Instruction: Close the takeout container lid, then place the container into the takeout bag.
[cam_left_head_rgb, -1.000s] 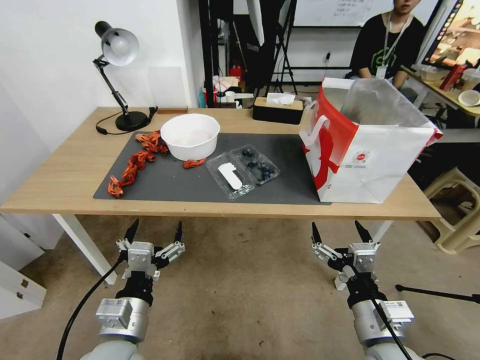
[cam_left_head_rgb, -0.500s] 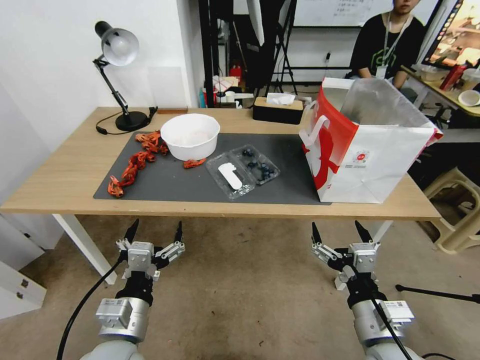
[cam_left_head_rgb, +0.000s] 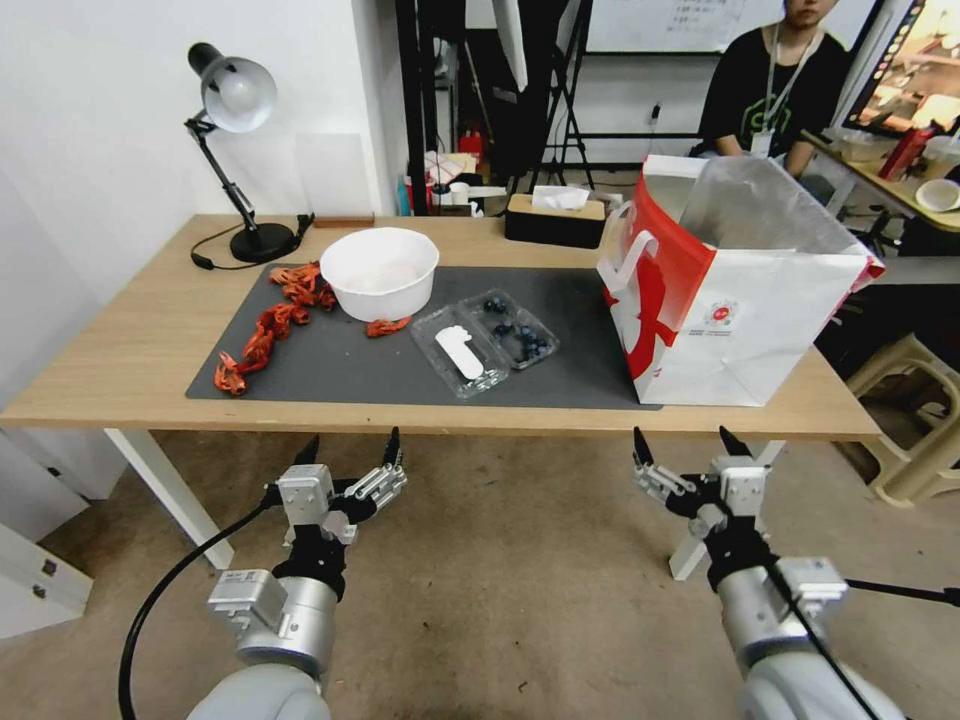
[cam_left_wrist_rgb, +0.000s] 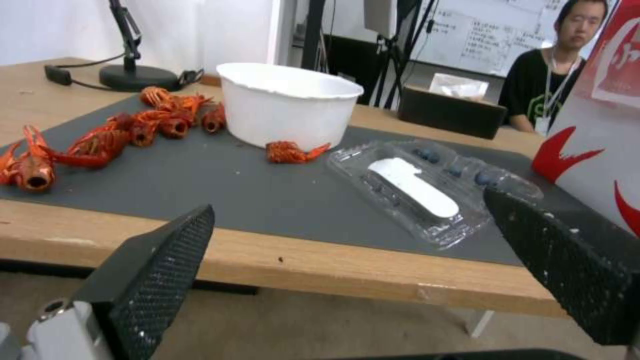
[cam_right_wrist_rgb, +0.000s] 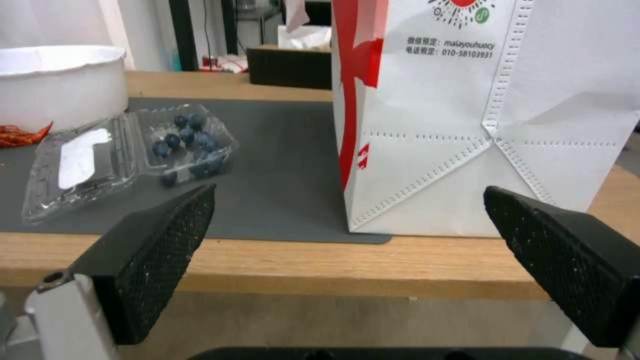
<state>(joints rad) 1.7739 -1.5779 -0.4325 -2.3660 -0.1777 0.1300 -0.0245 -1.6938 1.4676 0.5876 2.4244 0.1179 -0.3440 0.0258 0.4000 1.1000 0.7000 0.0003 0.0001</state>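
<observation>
Nothing of the task is done yet. Takeout container (cam_left_head_rgb: 485, 345) lies splayed flat on the dark mat (cam_left_head_rgb: 330, 365), roughly mid-table, between the white bowl (cam_left_head_rgb: 380, 272) and the takeout bag (cam_left_head_rgb: 735, 290). Lid (cam_left_head_rgb: 458, 352) is the half w/ the white sticker face-up, on the side nearer the bowl; the berry half sits beside it toward the bag, blueberries showing through the clear plastic. Both halves rest on the mat, hinge flat.

Left gripper (cam_left_head_rgb: 348, 455) hovers above table height & in front of the table's near edge, fingers spread wide, holding nothing; its wrist cam looks across the edge at the container. Right gripper (cam_left_head_rgb: 690, 450) is likewise above table height, in front of the edge on the bag side, fingers spread & empty, w/ the bag's white front panel ahead of it.

Bag stands upright at the mat's right end, mouth up, silvery lining visible, nothing seen inside from here. Red crayfish (cam_left_head_rgb: 265, 330) are strewn left of the bowl, bar one piece in front of it, close to the container's lid.

Left to do, by my read: everything, i.e. reach forward & down to the container, fold lid over the berry half, press shut, lift, drop into bag
</observation>
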